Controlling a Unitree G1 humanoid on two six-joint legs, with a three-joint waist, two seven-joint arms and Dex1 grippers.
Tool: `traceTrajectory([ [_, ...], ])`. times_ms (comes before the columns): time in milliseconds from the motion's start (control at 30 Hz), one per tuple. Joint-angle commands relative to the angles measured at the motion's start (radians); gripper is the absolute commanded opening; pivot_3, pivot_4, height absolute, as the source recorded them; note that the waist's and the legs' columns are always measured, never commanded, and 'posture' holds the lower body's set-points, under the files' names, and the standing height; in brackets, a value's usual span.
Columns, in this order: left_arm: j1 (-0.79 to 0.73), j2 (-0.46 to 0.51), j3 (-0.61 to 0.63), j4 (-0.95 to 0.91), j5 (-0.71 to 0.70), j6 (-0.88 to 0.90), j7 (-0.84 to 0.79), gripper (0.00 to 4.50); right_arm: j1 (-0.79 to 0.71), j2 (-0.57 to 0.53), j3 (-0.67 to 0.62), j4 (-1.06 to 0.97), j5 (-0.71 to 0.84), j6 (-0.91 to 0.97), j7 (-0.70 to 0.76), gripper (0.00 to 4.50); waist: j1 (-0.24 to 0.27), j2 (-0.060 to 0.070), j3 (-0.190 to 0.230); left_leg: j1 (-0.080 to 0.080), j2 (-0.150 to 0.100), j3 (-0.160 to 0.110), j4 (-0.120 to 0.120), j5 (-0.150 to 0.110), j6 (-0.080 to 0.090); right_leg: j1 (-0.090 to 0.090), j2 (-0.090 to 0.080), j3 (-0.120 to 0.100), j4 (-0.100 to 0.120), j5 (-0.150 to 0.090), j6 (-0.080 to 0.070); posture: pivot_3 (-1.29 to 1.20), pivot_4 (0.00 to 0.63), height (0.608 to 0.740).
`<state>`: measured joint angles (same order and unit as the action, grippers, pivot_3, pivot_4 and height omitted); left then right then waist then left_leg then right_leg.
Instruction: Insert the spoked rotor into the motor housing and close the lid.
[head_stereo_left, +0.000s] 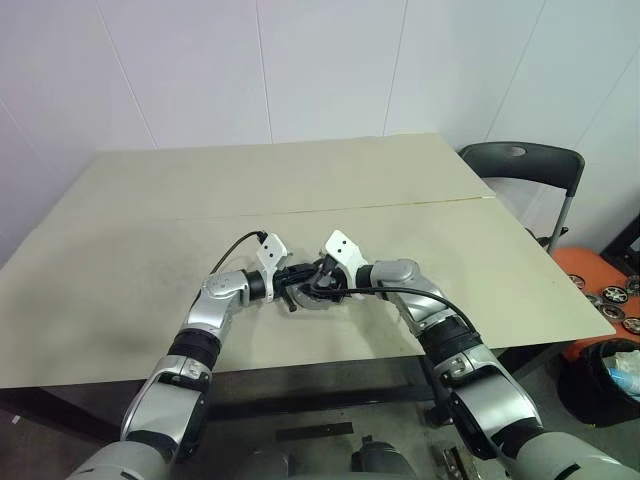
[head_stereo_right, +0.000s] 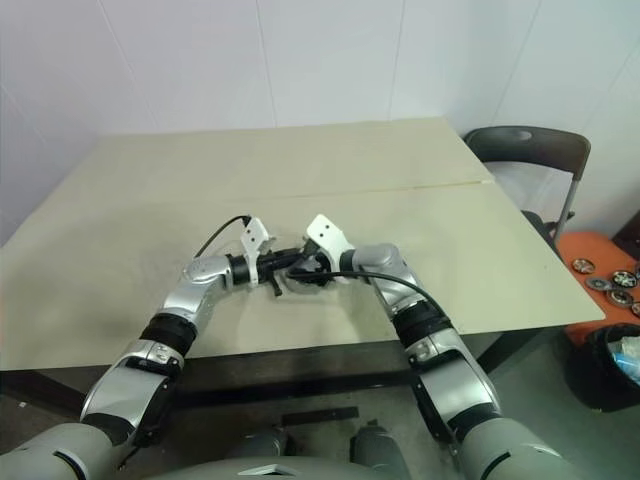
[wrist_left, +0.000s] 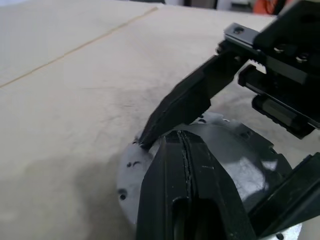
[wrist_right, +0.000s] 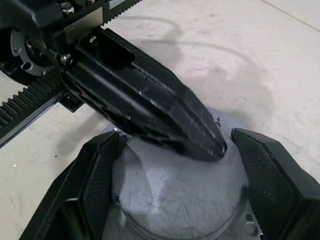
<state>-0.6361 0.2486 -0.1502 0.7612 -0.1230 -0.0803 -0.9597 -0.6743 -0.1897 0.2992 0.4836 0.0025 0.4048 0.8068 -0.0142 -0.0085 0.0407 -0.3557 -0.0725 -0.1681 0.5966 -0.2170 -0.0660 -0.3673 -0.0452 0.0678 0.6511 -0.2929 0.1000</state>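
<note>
Pressing together with no gap, the left gripper's (wrist_right: 212, 145) two black fingers form one closed wedge, its tip resting on the smooth top face of the round grey metal disc (wrist_right: 180, 200) that lies flat on the table. Nothing sits between those fingers.

Right gripper (wrist_right: 175, 190): fingers spread wide, one black pad (wrist_right: 100, 180) at each side of the same disc, flanking its rim. Contact with the rim looks likely, though I cannot tell for certain. In the left wrist view one right finger (wrist_left: 185, 102) slants down to the disc's edge (wrist_left: 131, 165), where small screw holes show.

Whether this disc is the lid seated on the housing I cannot tell; no copper windings or spoked wheel are visible.

From the head view, both grippers meet near the front middle of the pale beige tabletop (head_stereo_left: 300, 190), left (head_stereo_left: 298, 285) and right (head_stereo_left: 322, 285) nose to nose over the piece.

Beyond: dark chair (head_stereo_left: 525, 165) at the far right corner; orange stool (head_stereo_left: 600, 285) with small round parts (head_stereo_left: 612, 298) on it.
</note>
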Motion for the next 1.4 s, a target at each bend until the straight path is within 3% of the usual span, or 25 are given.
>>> traceTrajectory([
  [33, 0.007, 0.027, -0.062, 0.044, 0.083, 0.030, -0.022, 0.00, 0.026, -0.006, 0.025, 0.005, -0.023, 0.048, -0.006, 3.24, 0.000, 0.000, -0.002, 0.000, 0.000, 0.000, 0.000, 0.000, 0.000, 0.000, 0.000, 0.000, 0.000, 0.000, 0.000, 0.00, 0.000, 0.740],
  [133, 0.029, 0.065, -0.101, 0.012, 0.120, 0.067, -0.049, 0.00, 0.015, 0.000, -0.001, -0.002, -0.001, 0.073, -0.014, 3.24, -0.002, 0.002, -0.005, 0.000, 0.000, 0.000, 0.000, 0.000, 0.000, 0.000, 0.000, 0.000, -0.001, 0.000, 0.000, 0.00, 0.000, 0.740],
  [267, 0.045, 0.096, -0.125, -0.021, 0.147, 0.093, -0.054, 0.00, 0.006, -0.002, -0.010, -0.008, 0.008, 0.097, -0.005, 4.49, -0.002, 0.005, -0.009, 0.001, 0.000, -0.001, -0.001, 0.000, 0.001, 0.000, 0.000, 0.000, -0.001, -0.001, 0.000, 0.00, 0.000, 0.740],
  [667, 0.041, 0.110, -0.110, -0.044, 0.133, 0.099, -0.042, 0.00, -0.039, -0.088, -0.077, -0.007, 0.097, 0.157, 0.141, 4.49, -0.002, 0.005, -0.010, 0.001, 0.000, -0.002, 0.000, -0.001, 0.001, -0.001, 0.000, 0.000, -0.001, -0.002, -0.002, 0.00, 0.000, 0.740],
  [867, 0.074, 0.101, -0.095, -0.093, 0.094, 0.117, -0.071, 0.00, -0.070, -0.122, -0.179, -0.013, 0.206, 0.249, 0.184, 4.49, -0.002, 0.005, -0.009, -0.001, 0.001, -0.002, -0.001, -0.001, 0.001, -0.001, -0.001, 0.000, -0.002, -0.002, -0.002, 0.00, 0.000, 0.740],
  [1067, 0.106, 0.113, -0.097, -0.155, 0.092, 0.122, -0.097, 0.00, -0.130, -0.121, -0.282, 0.046, 0.278, 0.504, 0.092, 4.49, 0.000, 0.005, -0.009, -0.002, 0.001, -0.002, -0.003, -0.001, 0.002, -0.002, -0.001, 0.000, -0.002, -0.001, 0.001, 0.00, 0.000, 0.740],
  [1400, 0.124, 0.127, -0.099, -0.186, 0.096, 0.118, -0.101, 0.00, -0.107, -0.049, -0.328, -0.024, 0.345, 0.905, -0.073, 4.49, -0.002, 0.006, -0.009, -0.003, 0.001, -0.002, -0.005, -0.001, 0.002, -0.004, -0.001, 0.001, -0.003, -0.003, -0.001, 0.00, 0.000, 0.740],
])
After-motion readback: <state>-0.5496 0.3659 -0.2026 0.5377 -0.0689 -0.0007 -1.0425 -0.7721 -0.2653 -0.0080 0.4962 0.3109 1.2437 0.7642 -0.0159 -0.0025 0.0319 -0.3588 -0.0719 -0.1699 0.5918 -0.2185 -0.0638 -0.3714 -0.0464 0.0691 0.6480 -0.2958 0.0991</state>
